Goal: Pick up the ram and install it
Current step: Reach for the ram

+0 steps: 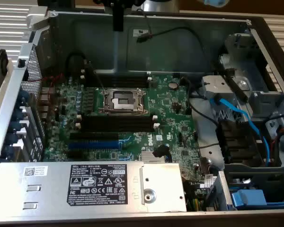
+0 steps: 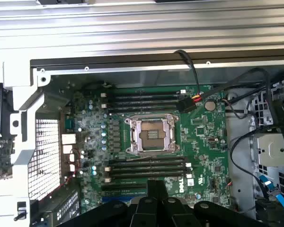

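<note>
My gripper [image 1: 117, 26] hangs as a dark narrow bar above the far wall of the open computer case, behind the green motherboard [image 1: 175, 113]. In the wrist view its fingertips [image 2: 157, 187] press together as one dark block with no gap. The ram is out of view, and I cannot tell whether anything thin sits between the fingers. Black memory slots [image 1: 116, 124] with white end clips lie beside the bare processor socket [image 1: 122, 100]. In the wrist view, slots [image 2: 146, 166] run on one side of the socket [image 2: 151, 135] and further slots [image 2: 142, 99] on the other.
A power supply box [image 1: 85, 187] with a label covers the near side. Blue and black cables [image 1: 236, 118] and a drive cage fill the exterior view's right. A loose black cable [image 2: 194, 90] crosses near the socket. Blue expansion slots [image 1: 92, 144] sit near the supply box.
</note>
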Robot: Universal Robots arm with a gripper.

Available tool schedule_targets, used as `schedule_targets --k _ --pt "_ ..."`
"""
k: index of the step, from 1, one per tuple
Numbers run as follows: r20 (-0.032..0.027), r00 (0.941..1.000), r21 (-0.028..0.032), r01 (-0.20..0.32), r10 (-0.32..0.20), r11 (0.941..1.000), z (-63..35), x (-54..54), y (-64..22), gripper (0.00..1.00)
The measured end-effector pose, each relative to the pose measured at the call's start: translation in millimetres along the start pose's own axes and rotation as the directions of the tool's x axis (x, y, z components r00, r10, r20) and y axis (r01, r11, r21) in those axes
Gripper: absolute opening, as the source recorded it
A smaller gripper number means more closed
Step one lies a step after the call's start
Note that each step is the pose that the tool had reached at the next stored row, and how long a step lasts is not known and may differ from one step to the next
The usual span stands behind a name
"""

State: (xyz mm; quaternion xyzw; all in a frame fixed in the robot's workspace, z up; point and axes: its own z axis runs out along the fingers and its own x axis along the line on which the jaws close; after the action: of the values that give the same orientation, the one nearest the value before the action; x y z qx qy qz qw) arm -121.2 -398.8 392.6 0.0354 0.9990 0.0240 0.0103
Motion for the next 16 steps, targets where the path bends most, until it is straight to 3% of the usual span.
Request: schedule_targets --k 16 --pt "0.0 1.0 0.0001 0.0 0.0 1.0 -3.4 0.5 0.1 0.1"
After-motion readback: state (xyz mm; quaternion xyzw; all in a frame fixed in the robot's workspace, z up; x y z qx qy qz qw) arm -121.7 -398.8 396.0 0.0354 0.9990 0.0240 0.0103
